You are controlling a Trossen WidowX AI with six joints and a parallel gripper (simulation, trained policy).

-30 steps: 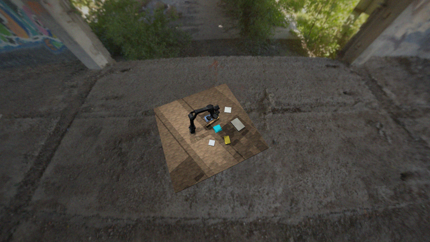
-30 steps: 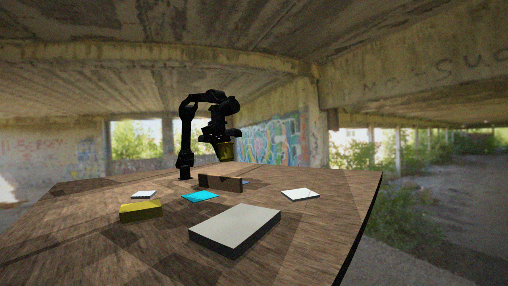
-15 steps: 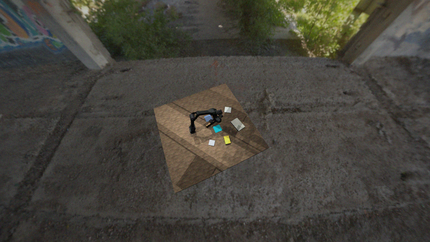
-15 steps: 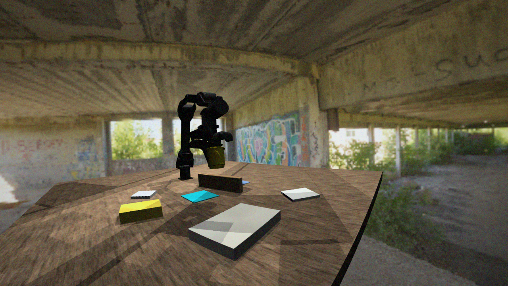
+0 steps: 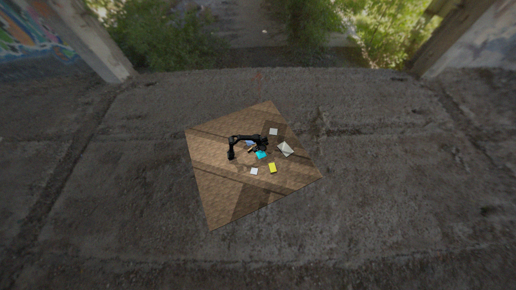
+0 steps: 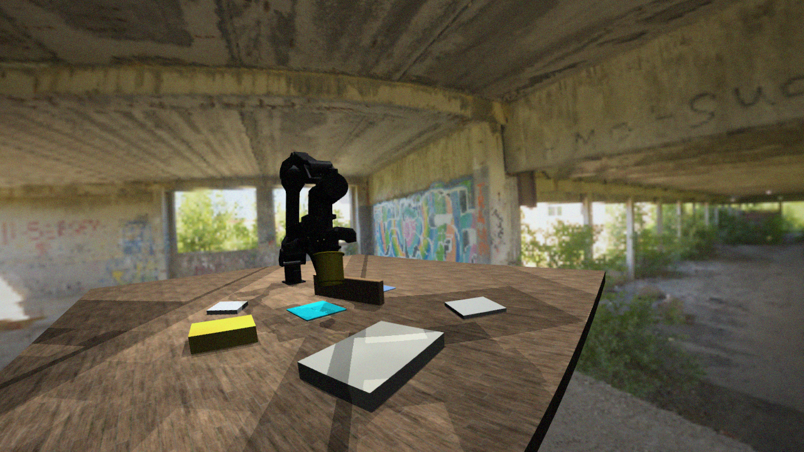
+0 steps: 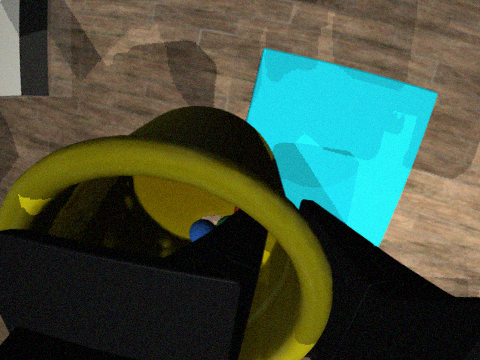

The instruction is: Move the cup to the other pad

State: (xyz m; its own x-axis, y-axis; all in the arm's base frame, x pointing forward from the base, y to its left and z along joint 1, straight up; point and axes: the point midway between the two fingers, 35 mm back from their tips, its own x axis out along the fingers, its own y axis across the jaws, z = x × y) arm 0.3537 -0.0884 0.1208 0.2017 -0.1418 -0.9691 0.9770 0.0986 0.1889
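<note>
Marbles [image 7: 202, 230] partly hidden, cup [image 7: 295, 250] cut off by wrist-view edge

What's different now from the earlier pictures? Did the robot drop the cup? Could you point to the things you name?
No drop: the gripper [image 5: 262, 147] [image 6: 327, 252] [image 7: 283, 208] still grips the yellow cup [image 6: 329, 268] [image 7: 150, 155]. In the exterior view, both went down and left, toward the flat cyan pad [image 5: 261, 155] [image 6: 316, 310] [image 7: 340, 115]. That pad, the brown wooden wall [image 5: 250, 150] [image 6: 362, 290] and the yellow block [image 5: 272, 167] [image 6: 222, 337] stayed put.
</note>
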